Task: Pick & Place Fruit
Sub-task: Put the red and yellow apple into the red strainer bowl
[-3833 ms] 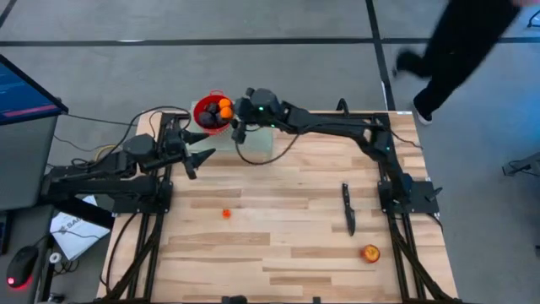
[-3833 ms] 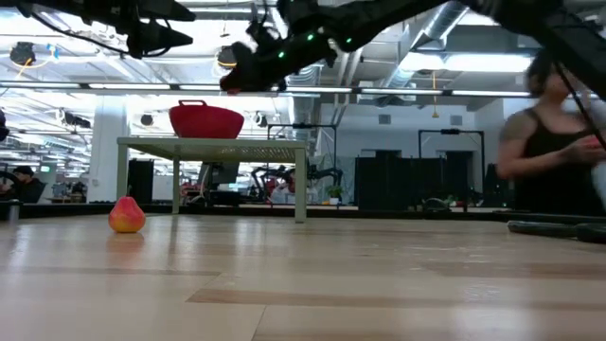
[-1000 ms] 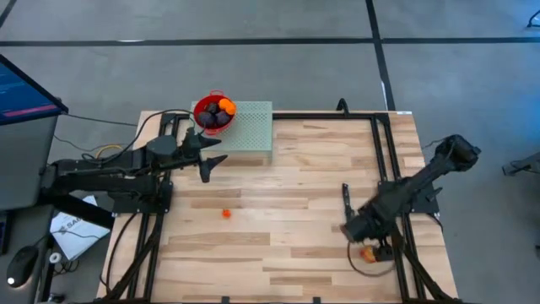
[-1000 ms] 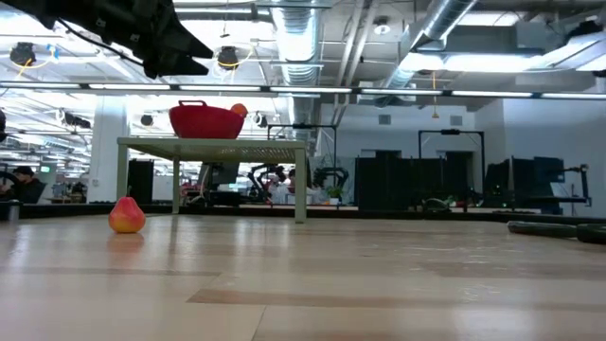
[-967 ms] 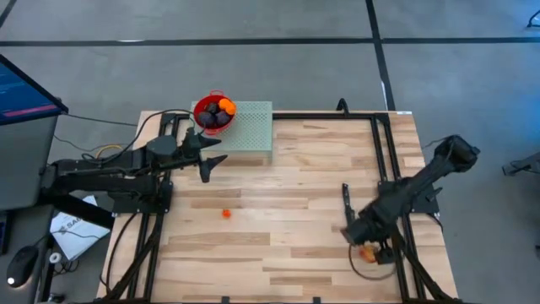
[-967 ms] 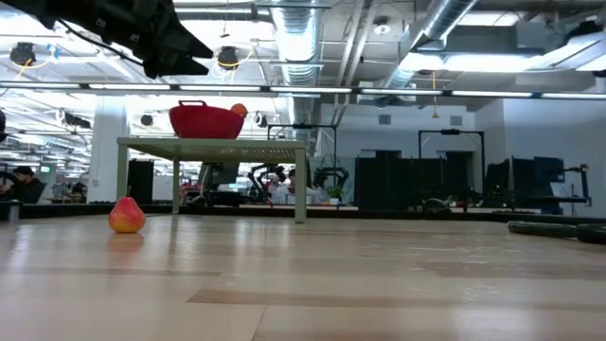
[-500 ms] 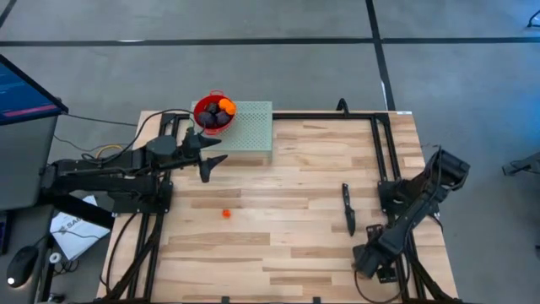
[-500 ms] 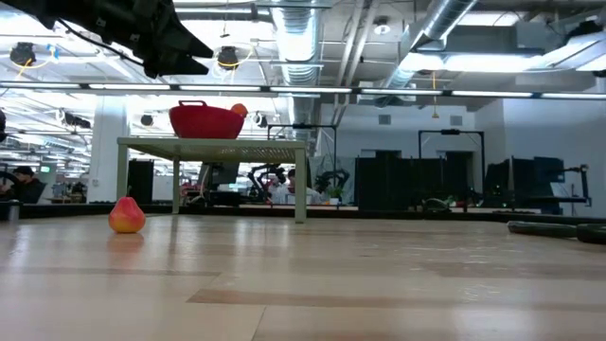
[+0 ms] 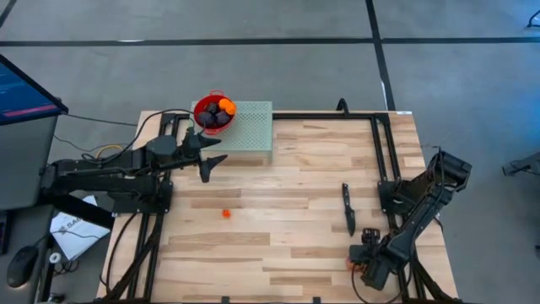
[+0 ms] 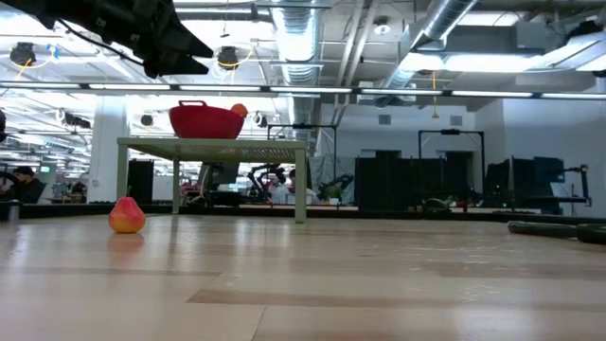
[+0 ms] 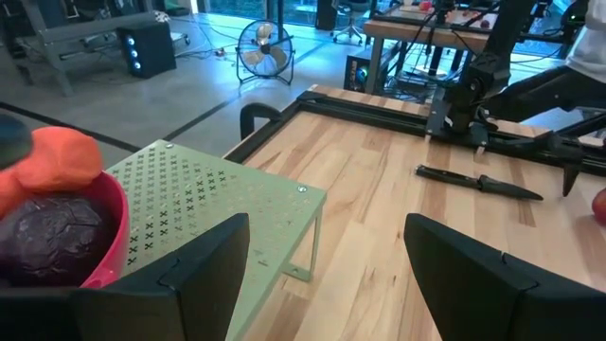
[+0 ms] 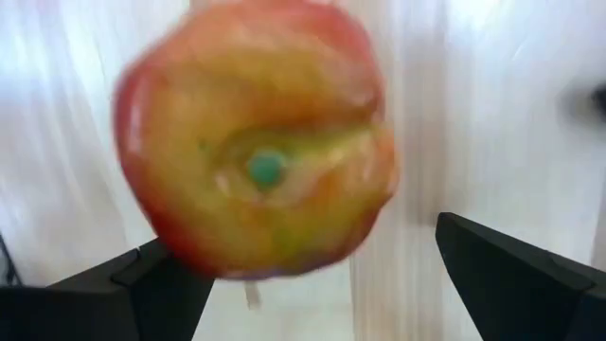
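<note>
We are two dark arms, matt black all over, built of blocky joint housings linked by slimmer tubular segments. Our left arm [image 9: 126,165] carries a rounded grey-black shoulder casing and thin black cables that loop off its rear. Our left gripper [image 9: 207,160] ends in two flat, tapering black fingers [image 11: 204,275] with bevelled upper edges and smooth, unmarked faces. Our right arm [image 9: 422,203] shows a boxy angular elbow and a black cable curling beside its lower links. Our right gripper [image 9: 369,262] has the same wedge-shaped black fingers [image 12: 516,275], plain and without visible screws or lettering.
</note>
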You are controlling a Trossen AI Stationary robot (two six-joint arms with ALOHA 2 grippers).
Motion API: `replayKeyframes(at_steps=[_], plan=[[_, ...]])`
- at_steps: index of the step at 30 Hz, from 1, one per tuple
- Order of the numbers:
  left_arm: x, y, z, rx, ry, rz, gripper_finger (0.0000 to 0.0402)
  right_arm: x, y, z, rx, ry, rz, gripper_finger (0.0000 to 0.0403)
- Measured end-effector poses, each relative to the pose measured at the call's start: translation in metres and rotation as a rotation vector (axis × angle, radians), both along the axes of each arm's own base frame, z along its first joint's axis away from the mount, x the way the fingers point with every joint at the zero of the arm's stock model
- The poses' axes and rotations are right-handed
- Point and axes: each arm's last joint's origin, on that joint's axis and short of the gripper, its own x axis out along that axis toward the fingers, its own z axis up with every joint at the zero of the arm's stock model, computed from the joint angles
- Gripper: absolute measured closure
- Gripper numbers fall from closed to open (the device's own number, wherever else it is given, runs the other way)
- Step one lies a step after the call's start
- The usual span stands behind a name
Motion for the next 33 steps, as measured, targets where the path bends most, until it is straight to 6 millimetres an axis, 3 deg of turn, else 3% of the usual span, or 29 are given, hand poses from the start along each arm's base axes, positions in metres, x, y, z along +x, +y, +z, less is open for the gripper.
replayKeyframes(at_steps=[11, 18, 28, 33], plan=[[0.0, 0.0, 0.0, 0.0, 0.0, 0.0, 0.0124, 0.011, 0.005, 0.002, -0.006, -0.232, -0.077, 0.0026], [0.0, 0.0, 0.0, 0.0, 0.0, 0.0, 0.0124, 0.012, 0.005, 0.003, -0.005, -0.255, -0.164, 0.0032], [0.0, 0.0, 0.0, -0.001, 0.0, 0.0, 0.0124, 0.012, 0.005, 0.002, 0.025, -0.212, -0.2, 0.0104], [0.0, 0.0, 0.0, -0.001, 0.0, 0.0, 0.0124, 0.034, 0.0, 0.015, 0.057, -0.235, -0.249, 0.0129]])
